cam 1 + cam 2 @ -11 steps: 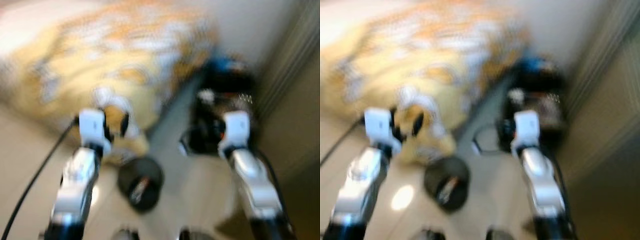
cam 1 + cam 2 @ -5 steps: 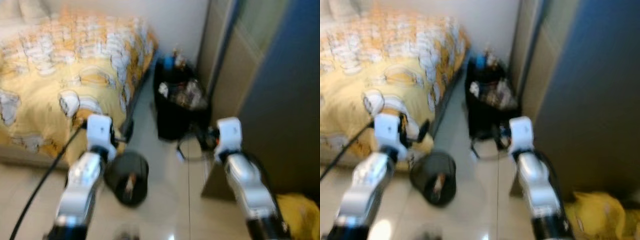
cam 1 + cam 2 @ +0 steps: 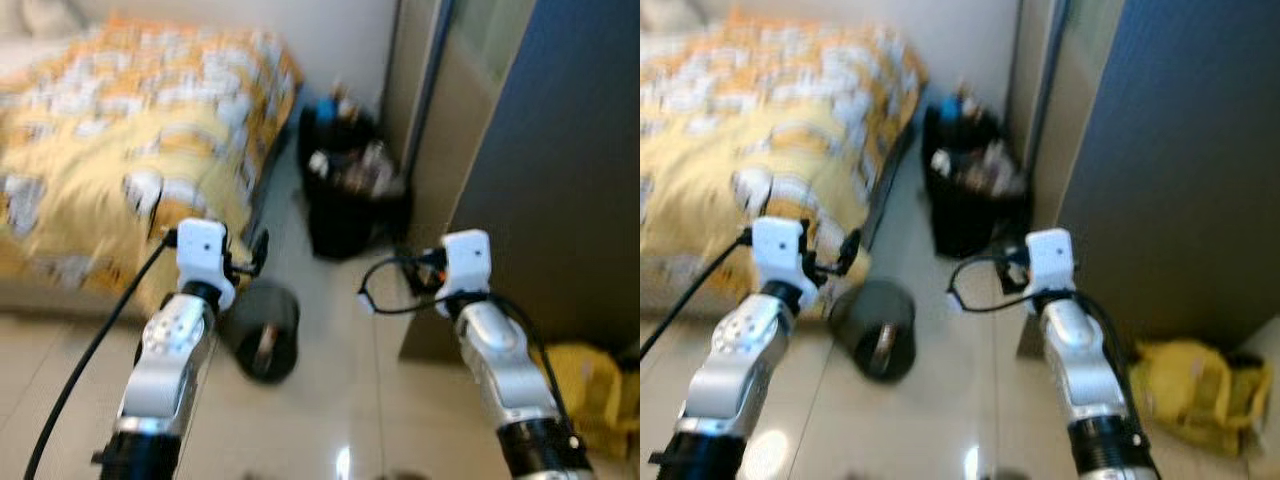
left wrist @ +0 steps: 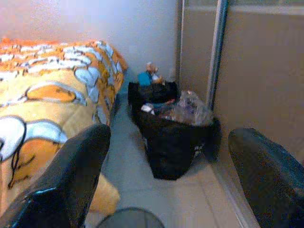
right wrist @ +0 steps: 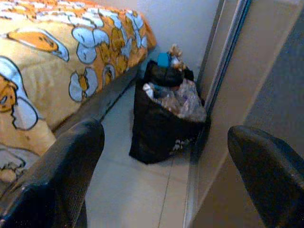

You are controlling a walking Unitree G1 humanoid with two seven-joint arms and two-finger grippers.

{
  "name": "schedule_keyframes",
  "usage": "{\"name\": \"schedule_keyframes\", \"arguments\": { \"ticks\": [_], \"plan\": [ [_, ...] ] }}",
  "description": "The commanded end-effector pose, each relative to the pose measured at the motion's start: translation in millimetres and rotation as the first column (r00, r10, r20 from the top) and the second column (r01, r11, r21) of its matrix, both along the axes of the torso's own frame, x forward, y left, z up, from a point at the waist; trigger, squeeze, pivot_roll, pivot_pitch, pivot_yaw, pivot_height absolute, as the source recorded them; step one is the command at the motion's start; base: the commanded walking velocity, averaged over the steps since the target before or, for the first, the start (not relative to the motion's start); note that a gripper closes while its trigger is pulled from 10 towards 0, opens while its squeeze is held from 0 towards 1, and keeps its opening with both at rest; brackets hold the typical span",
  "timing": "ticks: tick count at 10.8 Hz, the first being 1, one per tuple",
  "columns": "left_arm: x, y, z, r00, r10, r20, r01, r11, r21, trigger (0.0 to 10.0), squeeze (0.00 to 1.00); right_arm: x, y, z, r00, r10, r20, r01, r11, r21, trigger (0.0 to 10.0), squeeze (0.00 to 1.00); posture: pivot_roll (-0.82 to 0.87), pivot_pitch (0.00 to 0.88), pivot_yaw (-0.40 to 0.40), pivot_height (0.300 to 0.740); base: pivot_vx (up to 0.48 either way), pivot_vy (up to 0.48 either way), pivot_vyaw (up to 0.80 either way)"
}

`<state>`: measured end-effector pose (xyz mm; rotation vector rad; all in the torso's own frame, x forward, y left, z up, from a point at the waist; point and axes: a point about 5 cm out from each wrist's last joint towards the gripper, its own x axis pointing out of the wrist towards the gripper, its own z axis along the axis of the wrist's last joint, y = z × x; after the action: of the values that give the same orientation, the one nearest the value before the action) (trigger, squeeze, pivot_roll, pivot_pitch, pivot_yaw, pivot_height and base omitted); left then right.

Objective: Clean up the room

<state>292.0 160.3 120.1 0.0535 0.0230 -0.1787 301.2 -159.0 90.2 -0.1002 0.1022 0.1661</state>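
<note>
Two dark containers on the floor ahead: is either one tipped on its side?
No. The small round dark bin by the bed's corner is upright, its open mouth facing up. The tall black bag full of rubbish stands upright farther back, near the wall.

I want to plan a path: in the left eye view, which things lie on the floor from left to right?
Bed with yellow patterned cover → upright dark round bin → full black rubbish bag → crumpled yellow bag.

Our arms are silver with white wrist blocks. Black cable [image 3: 85,350] runs along the left arm; another loops at the right wrist. Fingers [image 4: 76,183] are black.
</note>
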Motion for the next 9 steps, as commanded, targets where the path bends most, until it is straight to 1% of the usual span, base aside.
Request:
{"name": "schedule_keyframes", "arguments": {
  "ticks": [1,3,4,5,7,8,9],
  "plan": [
    [1.9,4.8,-1.8,1.0,0.019,-0.019,-0.019,1.0,0.0,10.0,0.0,0.7,4.3,0.6,1.0,0.018,0.008,-0.019,1.0,0.004,10.0,0.0,-0.13,0.0,0.012,0.74,-0.304,0.375,0.0],
    [5.3,6.5,-2.9,0.999,0.025,-0.03,-0.026,1.0,-0.008,10.0,0.0,-0.8,2.3,-0.8,1.0,0.016,0.004,-0.016,1.0,0.001,10.0,0.0,-0.14,0.0,0.013,0.74,-0.279,0.392,0.0],
    [7.2,8.7,-2.4,0.999,0.038,-0.016,-0.037,0.999,0.027,10.0,0.0,-1.6,1.8,-1.7,1.0,0.016,0.001,-0.016,1.0,-0.002,10.0,0.0,-0.14,0.0,0.013,0.74,0.0,0.461,0.0],
    [7.8,9.2,-0.8,0.999,0.041,0.005,-0.041,0.998,0.051,10.0,0.0,-1.7,1.7,-1.8,1.0,0.017,0.0,-0.017,1.0,-0.002,10.0,0.0,-0.14,0.0,0.013,0.74,0.0,0.0,0.0],
    [9.5,7.9,0.7,0.999,0.043,0.008,-0.043,0.998,0.049,10.0,0.0,-2.6,2.4,-3.0,1.0,0.02,-0.003,-0.02,1.0,-0.005,10.0,0.0,-0.14,0.0,0.013,0.74,0.0,0.0,0.0],
    [10.7,7.8,0.7,0.999,0.046,0.018,-0.048,0.995,0.083,10.0,0.0,-2.2,2.5,-3.4,1.0,0.025,-0.006,-0.025,1.0,-0.008,10.0,0.0,-0.15,0.0,0.015,0.74,0.0,0.0,0.0],
    [11.2,9.3,-1.5,0.998,0.063,0.007,-0.063,0.997,0.04,10.0,0.0,-2.1,3.1,-3.9,1.0,0.027,-0.008,-0.027,1.0,-0.009,10.0,0.0,-0.15,0.0,0.015,0.74,0.36,0.0,0.0]
  ]
}}
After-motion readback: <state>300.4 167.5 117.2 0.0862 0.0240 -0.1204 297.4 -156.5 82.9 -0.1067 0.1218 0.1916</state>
